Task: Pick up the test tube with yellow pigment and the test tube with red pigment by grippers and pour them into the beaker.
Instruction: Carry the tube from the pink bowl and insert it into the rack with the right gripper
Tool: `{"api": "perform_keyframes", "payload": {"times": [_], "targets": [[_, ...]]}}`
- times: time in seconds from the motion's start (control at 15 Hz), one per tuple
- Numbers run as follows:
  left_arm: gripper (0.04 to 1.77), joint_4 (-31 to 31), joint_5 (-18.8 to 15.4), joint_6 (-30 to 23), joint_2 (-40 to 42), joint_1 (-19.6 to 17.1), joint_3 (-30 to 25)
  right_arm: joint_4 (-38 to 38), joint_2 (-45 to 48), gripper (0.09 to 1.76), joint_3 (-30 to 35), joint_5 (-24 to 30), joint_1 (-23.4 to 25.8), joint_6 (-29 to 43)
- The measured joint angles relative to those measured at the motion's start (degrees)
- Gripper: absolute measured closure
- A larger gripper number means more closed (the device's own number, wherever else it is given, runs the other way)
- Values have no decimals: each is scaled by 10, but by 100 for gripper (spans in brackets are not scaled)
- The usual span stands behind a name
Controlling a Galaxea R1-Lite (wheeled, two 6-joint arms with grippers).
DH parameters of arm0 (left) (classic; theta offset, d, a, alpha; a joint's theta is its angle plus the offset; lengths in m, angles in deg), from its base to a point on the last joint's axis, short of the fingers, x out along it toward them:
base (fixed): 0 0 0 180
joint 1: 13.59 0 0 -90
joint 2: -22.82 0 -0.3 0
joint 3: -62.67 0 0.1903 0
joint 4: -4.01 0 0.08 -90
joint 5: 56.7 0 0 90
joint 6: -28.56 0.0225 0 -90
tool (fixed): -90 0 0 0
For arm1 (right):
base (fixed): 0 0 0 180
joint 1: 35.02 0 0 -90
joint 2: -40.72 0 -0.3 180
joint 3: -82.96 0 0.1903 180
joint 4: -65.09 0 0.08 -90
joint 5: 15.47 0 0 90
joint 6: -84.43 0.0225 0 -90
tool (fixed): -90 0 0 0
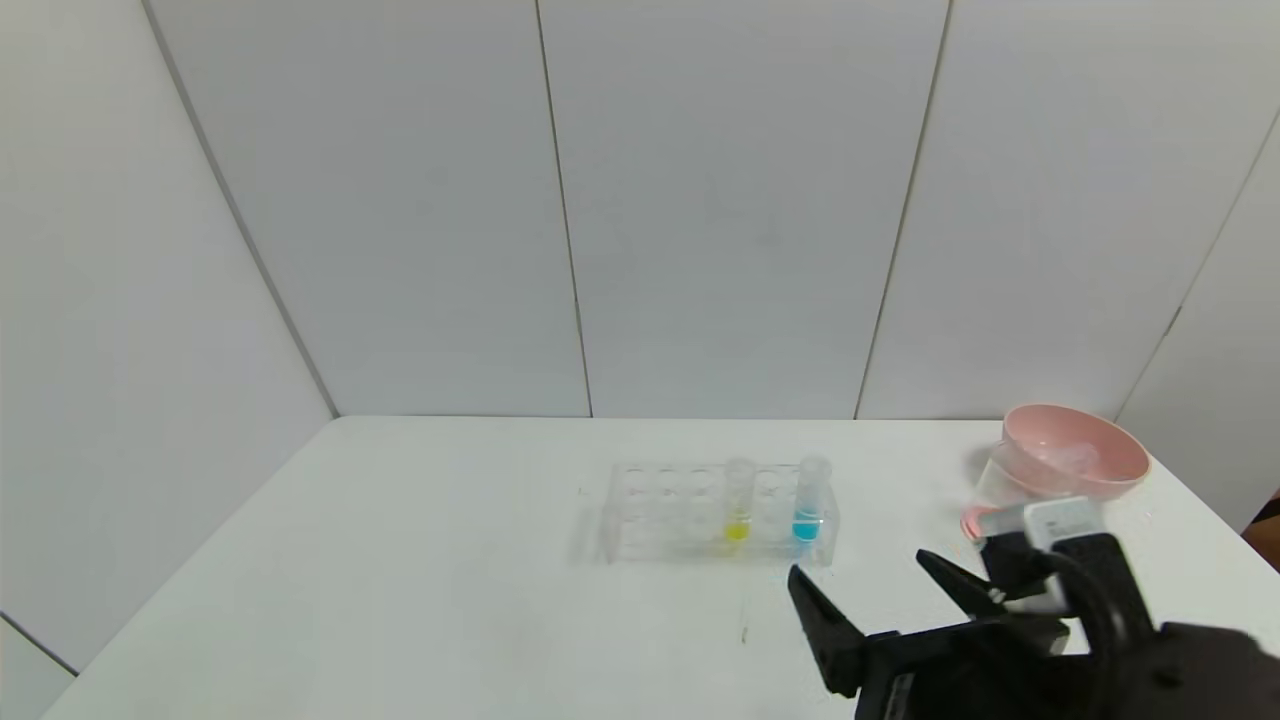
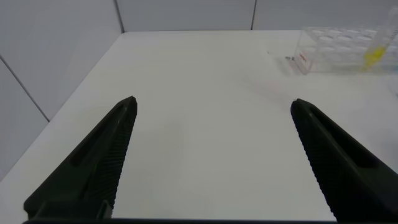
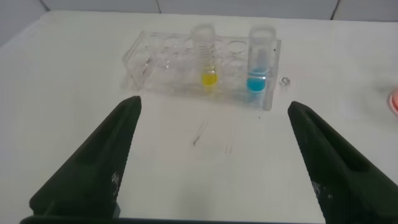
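Observation:
The test tube with yellow pigment (image 1: 737, 500) stands upright in a clear rack (image 1: 660, 510) at mid-table; it also shows in the right wrist view (image 3: 205, 56) and the left wrist view (image 2: 375, 53). No tube with red pigment is in view. A clear vessel, probably the beaker (image 1: 992, 482), stands against the left side of a pink bowl (image 1: 1075, 455). My right gripper (image 1: 865, 575) is open and empty, well above the table in front of the rack's right end (image 3: 214, 102). My left gripper (image 2: 212, 101) is open and empty over bare table left of the rack.
A tube with blue liquid (image 1: 810, 505) stands in the rack's right end (image 3: 260, 59). The pink bowl sits at the back right near the table's edge. White walls close in behind and on both sides. A small pink patch (image 1: 972, 522) lies below the bowl.

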Motion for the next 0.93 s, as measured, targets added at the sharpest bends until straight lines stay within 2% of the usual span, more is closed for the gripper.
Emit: {"api": "perform_keyframes", "payload": {"times": [0.27,0.67,0.93], "targets": [[5,0,0,0,0,0,0,22,-104,15,-44,-2,9,1],[5,0,0,0,0,0,0,22,-231,15,-168,5,81,-2],[5,0,0,0,0,0,0,20,-276,15,-218,32,108,-20]]}}
